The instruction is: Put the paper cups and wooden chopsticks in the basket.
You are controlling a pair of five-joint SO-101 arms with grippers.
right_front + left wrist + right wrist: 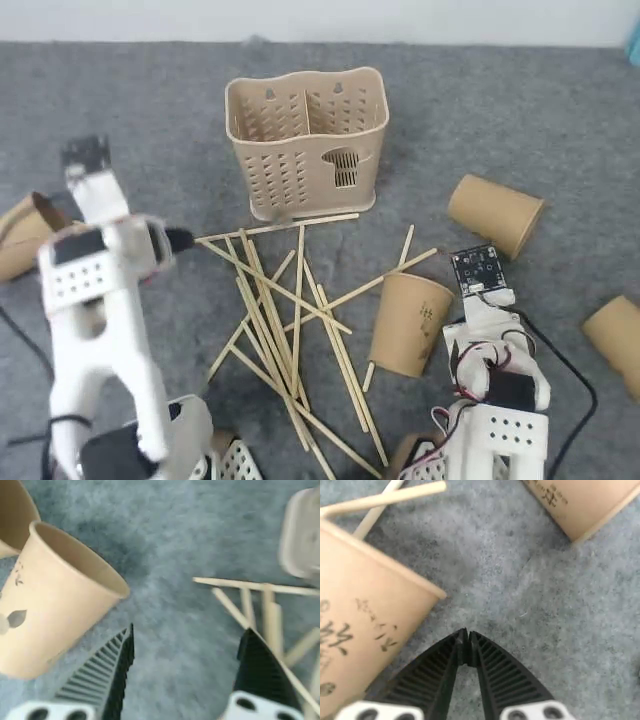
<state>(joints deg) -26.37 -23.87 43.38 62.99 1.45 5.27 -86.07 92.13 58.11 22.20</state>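
Beige slotted basket (305,140) stood upright. Wooden chopsticks (290,320) lay scattered just before it. Paper cups (495,213) lay outside it.

The black ridged tool (189,630) hangs with jaws wide apart over the grey felt worktop (175,540). A tan paper cup (55,595) lies on its side just beside one finger; pale wooden chopsticks (255,586) cross by the other. A blurred beige shape (300,535) beyond the tool may be the basket.

Table: grey felt (150,120) before me | basket (307,140) upright at far middle | wooden chopsticks (290,330) crisscrossed in a heap just in front of it | near cup (410,322) at heap's right | tipped cup (495,213) farther right | edge cup (615,340) at right border | left cups (20,235) at left border
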